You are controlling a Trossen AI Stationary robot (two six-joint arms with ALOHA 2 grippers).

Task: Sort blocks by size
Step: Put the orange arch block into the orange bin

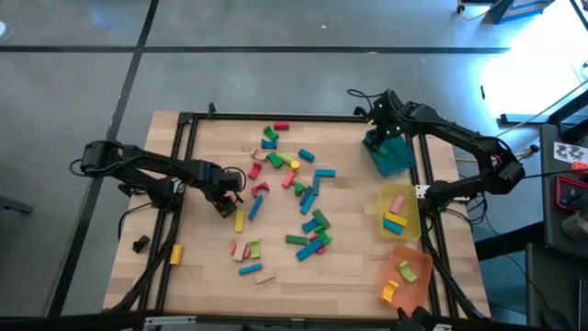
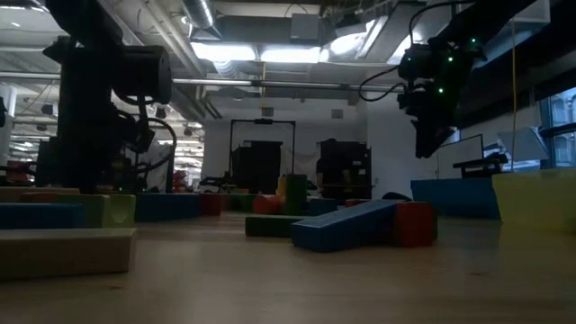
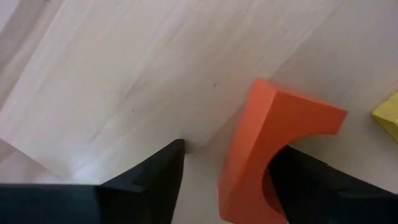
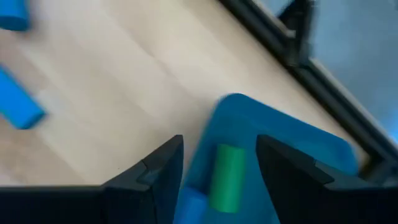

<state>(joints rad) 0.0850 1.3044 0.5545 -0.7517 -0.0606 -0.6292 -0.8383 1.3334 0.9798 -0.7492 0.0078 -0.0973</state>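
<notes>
Down on the pale wooden table [image 1: 211, 267], the left gripper [image 3: 224, 180] had its dark fingers spread, and a red-orange block [image 3: 273, 149] sat between them, close against one finger. It was smooth and matte, with sharp corners and a curved notch scooped out of one side, like an arch piece. Its lower end was cut off in the left wrist view, so I could not tell whether the fingers actually pressed it. Its long side ran roughly along the fingers. A yellow corner [image 3: 387, 118] peeped in just beside it.

The rest of the blocks [image 1: 294, 202] lay scattered across the middle of the table, cubes, bars and short cylinders pointing every which way.

The right gripper [image 4: 217, 168] hung over the teal tray [image 1: 390, 156] at the far right corner, fingers apart and holding nothing. Below it a green cylinder [image 4: 227, 177] lay in the glossy tray, its length in line with the fingers.
</notes>
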